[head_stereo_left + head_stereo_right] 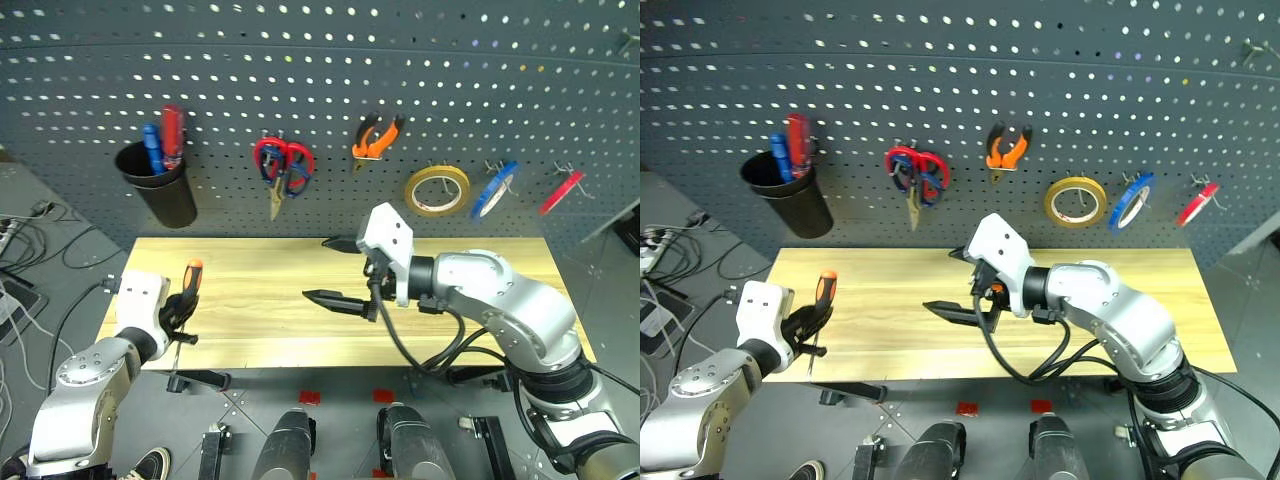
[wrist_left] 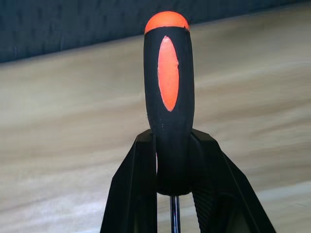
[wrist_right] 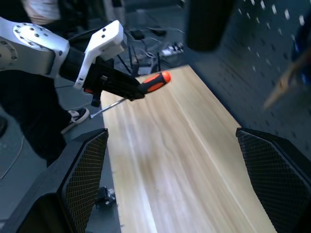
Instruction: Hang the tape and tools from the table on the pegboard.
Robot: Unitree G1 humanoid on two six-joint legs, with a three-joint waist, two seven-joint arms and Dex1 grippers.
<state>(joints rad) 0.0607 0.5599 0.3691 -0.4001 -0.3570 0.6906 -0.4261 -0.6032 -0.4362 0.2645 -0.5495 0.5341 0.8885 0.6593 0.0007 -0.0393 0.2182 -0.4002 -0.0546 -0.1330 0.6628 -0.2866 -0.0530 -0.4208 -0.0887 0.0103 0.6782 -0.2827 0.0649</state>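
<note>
Above the near left corner of the table [image 1: 300, 300], the left gripper [image 1: 180, 310] is clamped on the screwdriver [image 1: 190, 277], its orange-and-black handle pointing up toward the pegboard [image 1: 320, 90]. The left wrist view shows the two black fingers [image 2: 133, 194] pinching the handle's lower end and the steel shaft running down between them, a detail too small to read from the head camera. The right gripper [image 1: 338, 272] hangs over the middle of the table, jaws spread wide and holding nothing; its wrist view looks along the planks to the left gripper and the screwdriver's shaft slanting below it. On the pegboard hang the scissors [image 1: 283, 170], the pliers [image 1: 376, 138] and, further right, the tape [image 1: 437, 190], beside a blue roll [image 1: 495, 190] and a red roll [image 1: 561, 191]. A black cup [image 1: 160, 190] at far left holds more screwdrivers.
</note>
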